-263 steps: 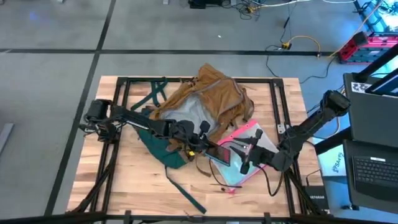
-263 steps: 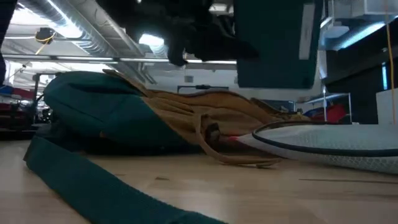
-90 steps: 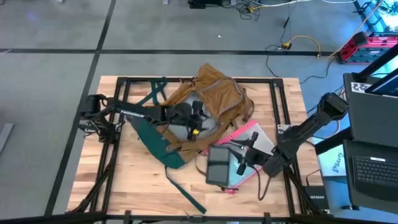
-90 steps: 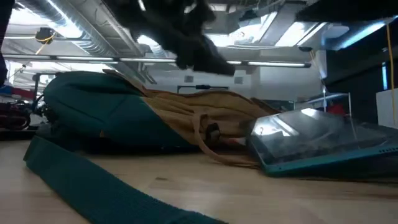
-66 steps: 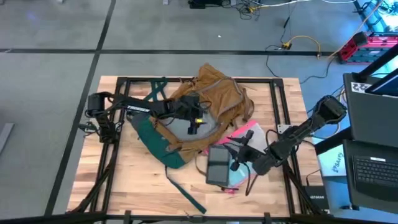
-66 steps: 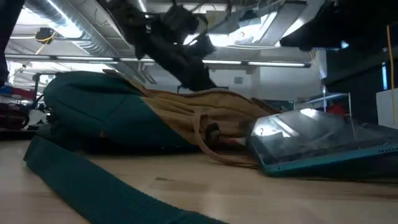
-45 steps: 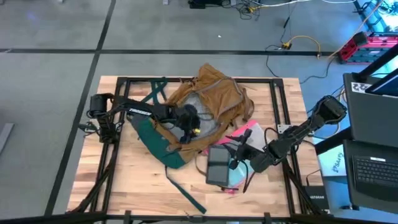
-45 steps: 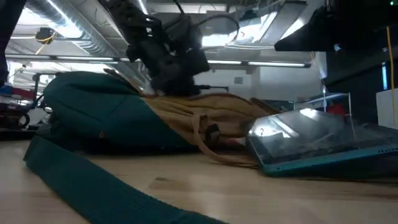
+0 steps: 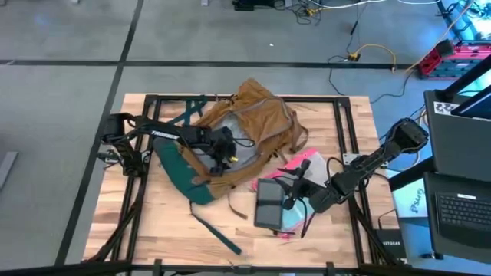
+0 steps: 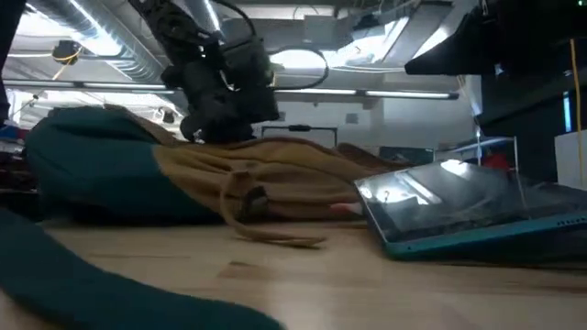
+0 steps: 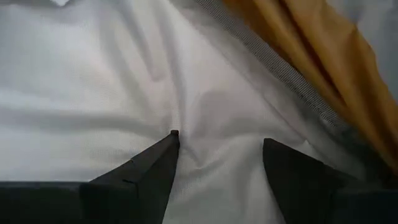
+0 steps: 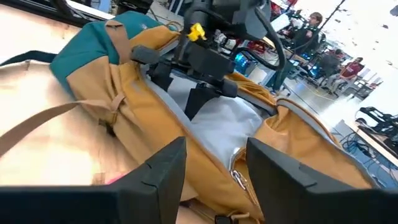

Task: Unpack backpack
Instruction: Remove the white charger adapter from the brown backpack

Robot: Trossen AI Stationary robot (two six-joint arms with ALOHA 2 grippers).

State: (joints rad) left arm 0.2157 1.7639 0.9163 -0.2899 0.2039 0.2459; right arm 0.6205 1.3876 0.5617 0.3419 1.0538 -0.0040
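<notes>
The left hand [image 11: 217, 146] pressed into the backpack [image 9: 261, 126] lining, hiding anything inside; the low view cropped its strap [image 10: 110, 293].

the bench [image 9: 161, 222] is pale wooden planking edged by a black metal frame, standing on a grey floor [image 9: 61, 115] crossed by dark seams. at one o'clock, cables [image 9: 360, 57] trail over the floor toward a red case [image 9: 460, 57]. at three o'clock sits a dark laptop [image 9: 460, 207]. looking level, silver ducts [image 10: 83, 37] and long ceiling lights [image 10: 303, 57] run overhead; people [image 12: 351, 68] stand far off.
</notes>
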